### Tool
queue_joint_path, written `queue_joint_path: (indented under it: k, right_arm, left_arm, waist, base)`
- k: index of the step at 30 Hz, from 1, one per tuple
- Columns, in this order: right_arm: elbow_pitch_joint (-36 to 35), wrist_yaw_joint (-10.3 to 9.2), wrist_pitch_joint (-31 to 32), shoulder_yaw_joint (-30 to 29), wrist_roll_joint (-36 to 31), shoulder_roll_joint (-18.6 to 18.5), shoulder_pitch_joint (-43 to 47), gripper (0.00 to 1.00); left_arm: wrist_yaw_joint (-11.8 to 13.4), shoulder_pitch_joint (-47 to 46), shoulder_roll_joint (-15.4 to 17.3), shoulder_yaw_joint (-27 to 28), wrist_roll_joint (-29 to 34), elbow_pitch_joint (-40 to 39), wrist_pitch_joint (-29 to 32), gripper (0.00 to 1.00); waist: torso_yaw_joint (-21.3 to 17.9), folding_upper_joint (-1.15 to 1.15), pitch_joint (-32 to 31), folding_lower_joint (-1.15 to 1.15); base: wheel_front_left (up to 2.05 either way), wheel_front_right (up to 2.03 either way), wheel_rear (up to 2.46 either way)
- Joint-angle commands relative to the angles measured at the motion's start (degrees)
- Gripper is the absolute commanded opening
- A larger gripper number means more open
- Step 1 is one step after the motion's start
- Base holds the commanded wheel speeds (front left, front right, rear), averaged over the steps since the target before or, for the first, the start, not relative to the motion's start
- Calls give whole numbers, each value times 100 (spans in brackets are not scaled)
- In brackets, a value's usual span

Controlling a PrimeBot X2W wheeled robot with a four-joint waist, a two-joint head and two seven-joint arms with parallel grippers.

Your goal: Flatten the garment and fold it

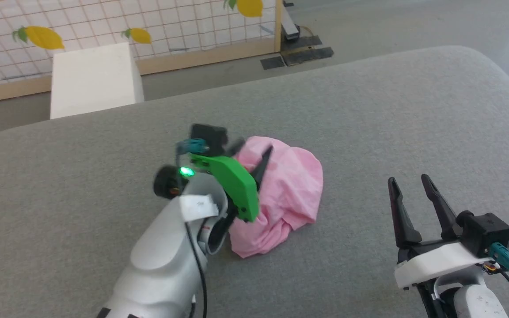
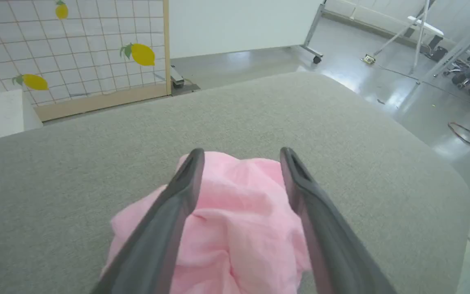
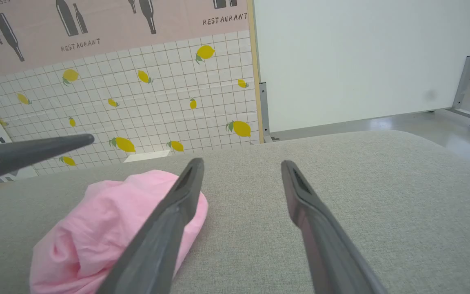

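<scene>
The left fingers [image 2: 169, 220] stand wide apart, gripping nothing. The crumpled pink garment [image 2: 235, 228] is heaped on the grey tabletop [image 2: 76, 171] just beneath and between them. The right fingers [image 3: 316, 228] are also apart and empty over bare tabletop, with the garment lying beside their left one.

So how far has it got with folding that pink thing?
Barely started. Nothing looks done: the pink garment lies in a crumpled heap on the grey surface, neither flattened nor folded. In hand: the left gripper hangs open right over the heap, gripping nothing; the right gripper is open, off to the side. Left to do: spreading it flat and all the folding.
</scene>
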Motion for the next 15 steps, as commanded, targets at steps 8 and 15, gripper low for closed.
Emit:
queue_joint_path:
  k: [8,15]
  right_arm:
    - [-158,-9,91,-140,-38,2,145,100]
    - [-308,-9,123,-280,-70,2,178,100]
  left_arm:
    - [607,571,478,724,562,-778,-2155,100]
    - [707,1550,718,1385,1123,-1801,-2204,100]
  waist:
    - [571,0,-277,0]
    - [970,0,-270,0]
  base:
    - [0,0,0]
    - [0,0,0]
